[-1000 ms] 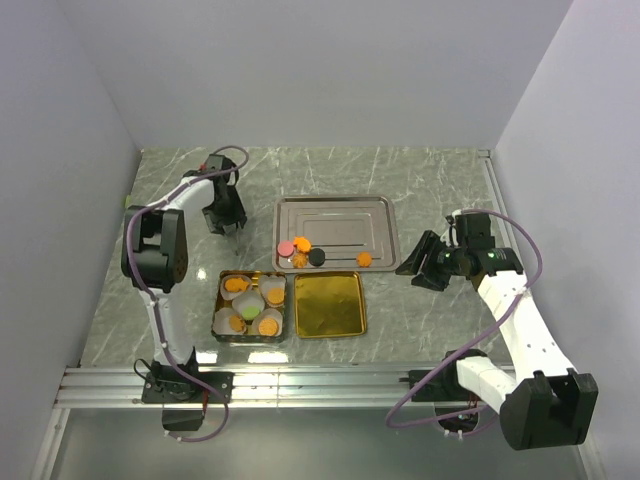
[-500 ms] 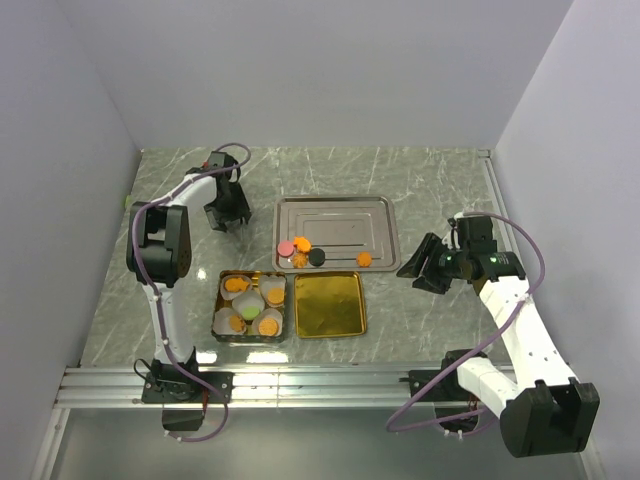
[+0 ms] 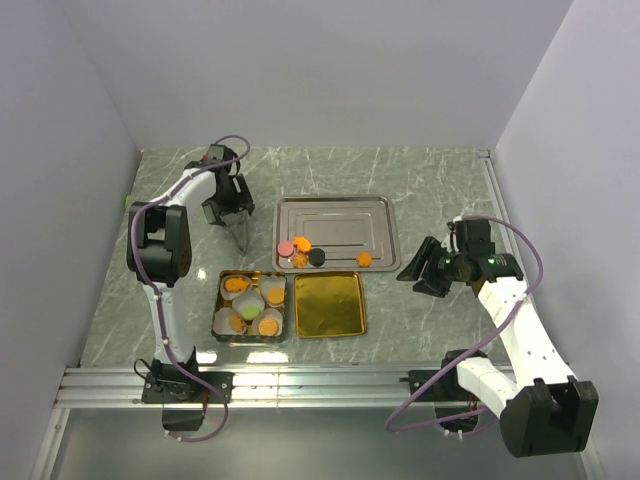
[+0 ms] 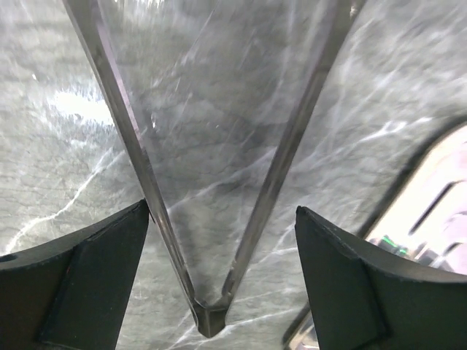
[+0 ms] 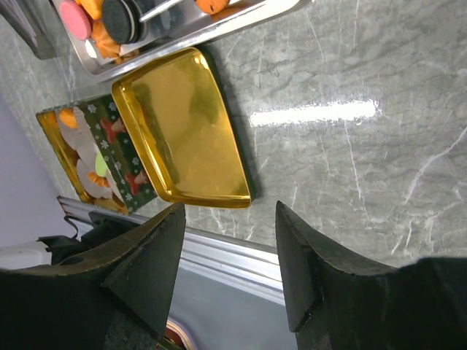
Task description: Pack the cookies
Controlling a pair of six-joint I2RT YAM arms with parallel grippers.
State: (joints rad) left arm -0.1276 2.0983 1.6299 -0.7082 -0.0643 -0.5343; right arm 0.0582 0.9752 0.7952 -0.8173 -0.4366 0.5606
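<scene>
Straddling tongs (image 4: 209, 319) — seemingly loose, clear only wrist-side — left gripper (image 4: 220, 211) gapes; right gripper (image 5: 230, 211) too.

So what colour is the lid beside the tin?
Shiny gold; the lid shows best from the right wrist.

This is a robotics lab test cell; bare white walls (image 3: 300, 70) box in a marble-patterned table (image 3: 430, 180) on three sides; an aluminium rail (image 3: 320, 385) runs along its near edge, and a left arm (image 3: 160, 245) and a right arm (image 3: 520, 320), both white and black, are bolted there; purplish cables (image 3: 525, 240) loop loose along them. The only goods look like staged props; a steel tray (image 3: 340, 215) with a few cookies (image 3: 302, 243), a printed tin (image 3: 254, 273) holding paper cups (image 3: 248, 297) and a gold lid (image 3: 330, 305) sit mid-table; flat, even light glares off the tabletop.
</scene>
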